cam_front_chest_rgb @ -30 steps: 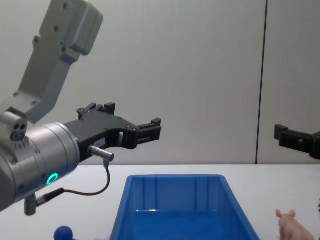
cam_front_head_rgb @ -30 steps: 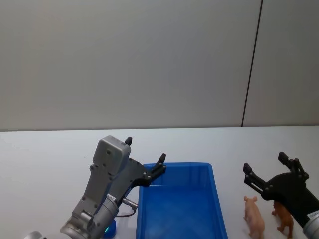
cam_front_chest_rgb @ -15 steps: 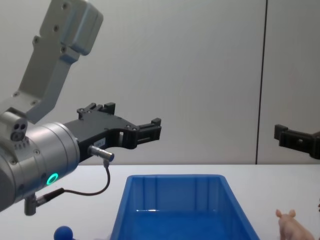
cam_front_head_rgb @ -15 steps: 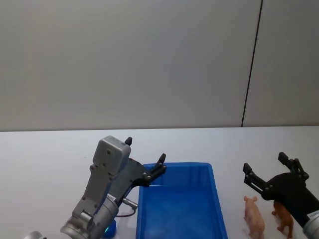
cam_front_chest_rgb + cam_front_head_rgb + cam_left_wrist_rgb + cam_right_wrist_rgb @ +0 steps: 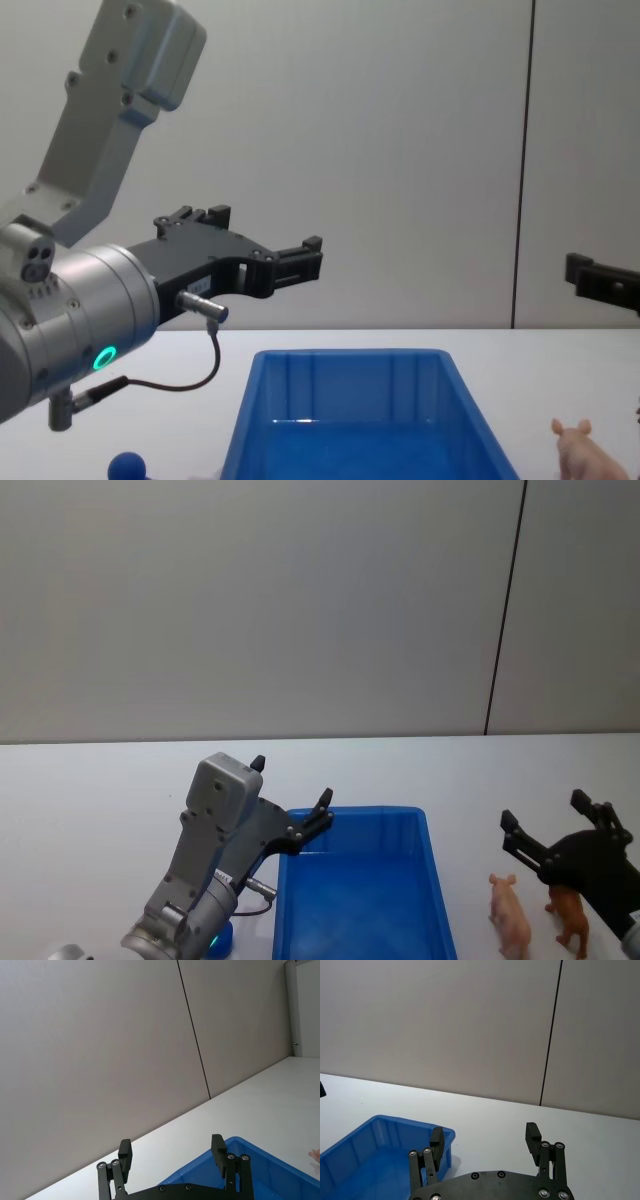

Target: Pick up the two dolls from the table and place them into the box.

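Now the right tool [image 5: 545, 810], jaws wide apart, is hovering over the pig doll [image 5: 511, 917] and brown doll [image 5: 571, 918] on the tabletop [image 5: 100, 800] beside the box [image 5: 355, 811], probably needing to drop around one for the first pick, while the left tool [image 5: 291, 780], also spread, is hanging by the box's corner.

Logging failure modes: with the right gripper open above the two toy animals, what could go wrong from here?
The pink pig and brown animal stand close together right of the box; the open right gripper might topple one while grasping the other. The left gripper hangs open near the box's far left corner and could crowd the drop.
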Motion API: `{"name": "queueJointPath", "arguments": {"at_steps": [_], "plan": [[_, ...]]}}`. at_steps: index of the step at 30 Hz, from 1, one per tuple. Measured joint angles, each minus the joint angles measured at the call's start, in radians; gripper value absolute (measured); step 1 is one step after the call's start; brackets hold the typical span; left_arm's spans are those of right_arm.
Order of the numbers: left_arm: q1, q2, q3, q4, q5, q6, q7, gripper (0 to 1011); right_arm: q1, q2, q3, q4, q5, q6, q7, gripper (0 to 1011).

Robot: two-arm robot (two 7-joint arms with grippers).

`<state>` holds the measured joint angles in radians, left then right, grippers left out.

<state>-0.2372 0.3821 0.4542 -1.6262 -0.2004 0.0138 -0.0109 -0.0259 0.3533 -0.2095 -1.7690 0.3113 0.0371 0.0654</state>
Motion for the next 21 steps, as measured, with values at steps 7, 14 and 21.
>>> {"name": "queueJointPath", "arguments": {"at_steps": [7,14,21], "plan": [[0.0,0.0,0.0,0.0,0.0,0.0,0.0,1001,-0.017,0.018,0.018,-0.009,0.031,0.03,-0.023,1001],[0.0,0.0,0.0,0.0,0.0,0.0,0.0,1001,-0.032,0.031,0.033,-0.016,0.05,0.076,-0.059,1001],[0.0,0.0,0.0,0.0,0.0,0.0,0.0,1001,-0.045,0.037,0.045,-0.015,0.062,0.126,-0.098,1001]]}}
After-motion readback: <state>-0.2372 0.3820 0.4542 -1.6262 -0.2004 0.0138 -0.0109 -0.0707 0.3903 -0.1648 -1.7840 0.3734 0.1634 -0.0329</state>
